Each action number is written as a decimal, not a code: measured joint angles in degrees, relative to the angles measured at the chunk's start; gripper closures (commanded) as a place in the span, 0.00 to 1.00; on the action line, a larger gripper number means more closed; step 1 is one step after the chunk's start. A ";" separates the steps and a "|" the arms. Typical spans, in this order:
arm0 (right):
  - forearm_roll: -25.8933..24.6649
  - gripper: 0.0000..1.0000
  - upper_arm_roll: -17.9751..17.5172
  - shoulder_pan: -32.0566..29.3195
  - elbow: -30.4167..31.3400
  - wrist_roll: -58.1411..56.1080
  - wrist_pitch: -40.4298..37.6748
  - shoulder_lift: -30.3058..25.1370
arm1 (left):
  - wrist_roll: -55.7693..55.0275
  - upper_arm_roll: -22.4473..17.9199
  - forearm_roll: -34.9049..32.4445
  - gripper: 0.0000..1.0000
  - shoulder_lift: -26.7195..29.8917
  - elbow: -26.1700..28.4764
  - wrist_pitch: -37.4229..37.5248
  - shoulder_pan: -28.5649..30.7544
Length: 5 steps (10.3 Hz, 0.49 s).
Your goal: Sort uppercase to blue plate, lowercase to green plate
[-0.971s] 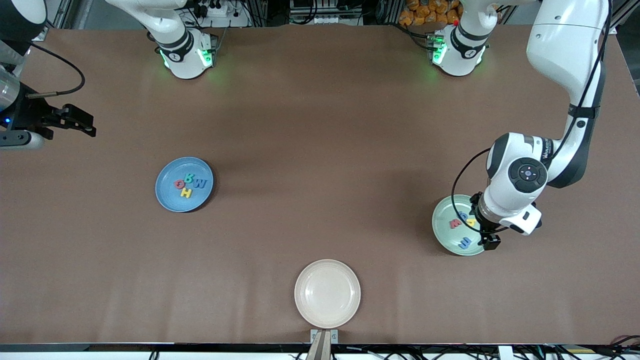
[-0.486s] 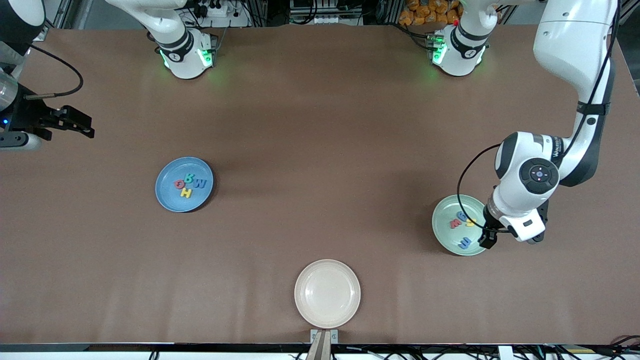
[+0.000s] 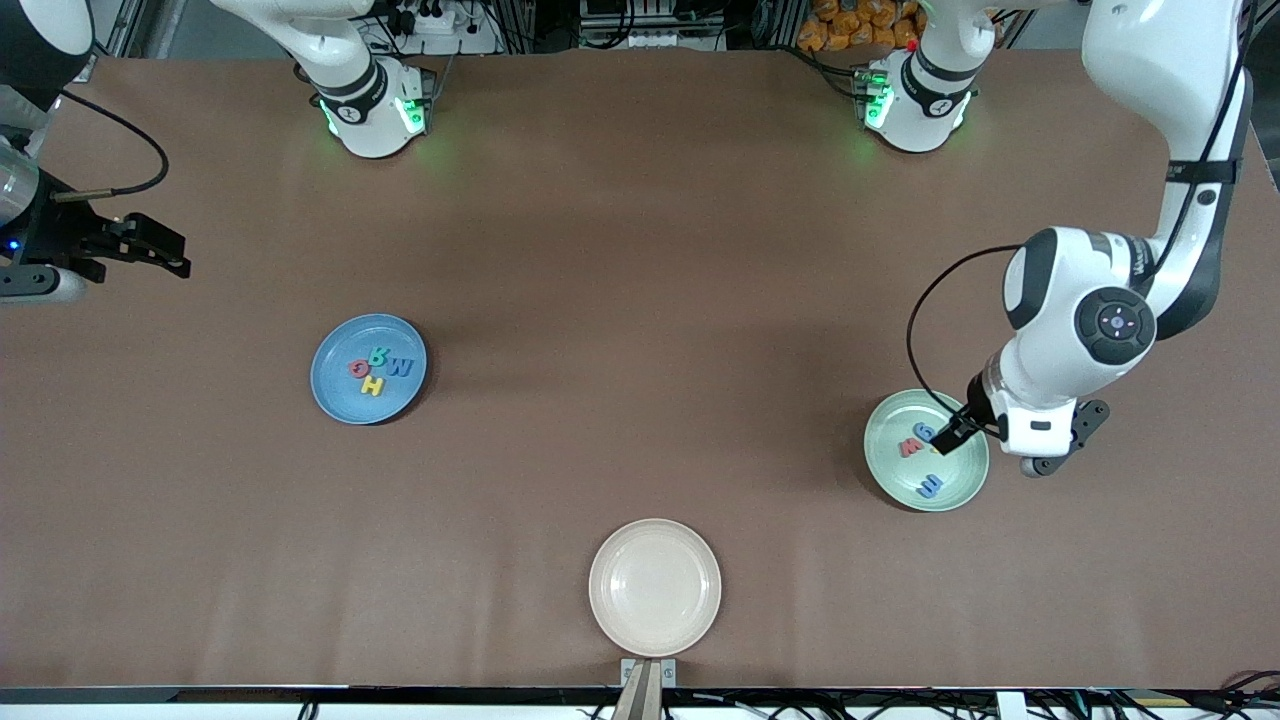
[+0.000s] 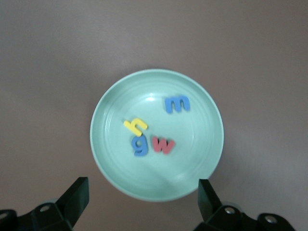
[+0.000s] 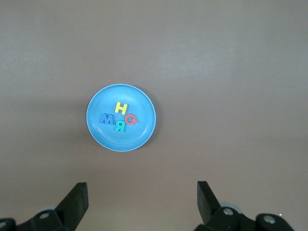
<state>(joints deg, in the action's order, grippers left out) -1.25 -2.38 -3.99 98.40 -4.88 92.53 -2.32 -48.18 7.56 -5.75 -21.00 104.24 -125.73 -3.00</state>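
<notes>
Starting nearest the front camera, we see a cream plate (image 3: 654, 586) at the table's (image 3: 640, 250) front edge, midway between the arms' ends. Farther off, toward the left arm's end, sits the green plate (image 3: 890, 470) holding the lowercase letters: blue m (image 4: 177, 104), yellow h (image 4: 135, 126), blue g (image 4: 140, 146) and red w (image 4: 162, 145), the last three clustered close together and the m a little apart. The left gripper (image 3: 1010, 444) hangs over that plate's rim, its jaws spread wide with nothing between them. Toward the right arm's end, a little farther from the camera, the blue plate (image 3: 335, 395) carries the uppercase letters: yellow H (image 5: 121, 108), blue W (image 5: 106, 119), teal R (image 5: 119, 126) and red G (image 5: 131, 119), bunched together. The right gripper (image 3: 165, 252) hangs above the table at that end, farther off, its fingers (image 5: 77, 202) likewise released and empty.
</notes>
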 measured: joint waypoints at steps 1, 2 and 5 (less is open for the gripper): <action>0.00 0.00 0.00 0.00 0.01 0.00 0.02 0.00 | 4.24 0.28 1.19 0.00 2.03 0.17 1.32 -0.38; 0.00 0.00 -0.01 0.00 0.02 0.00 0.05 0.00 | 8.90 0.43 2.79 0.00 4.39 0.13 2.87 -0.77; 0.00 0.00 -0.03 0.00 0.03 0.00 0.14 -0.01 | 20.93 0.44 5.00 0.00 12.28 0.14 6.96 -0.90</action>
<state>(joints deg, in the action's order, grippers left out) -1.24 -2.41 -3.98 98.43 -4.88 92.66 -2.33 -27.25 8.00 -0.76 -8.71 104.38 -118.77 -3.90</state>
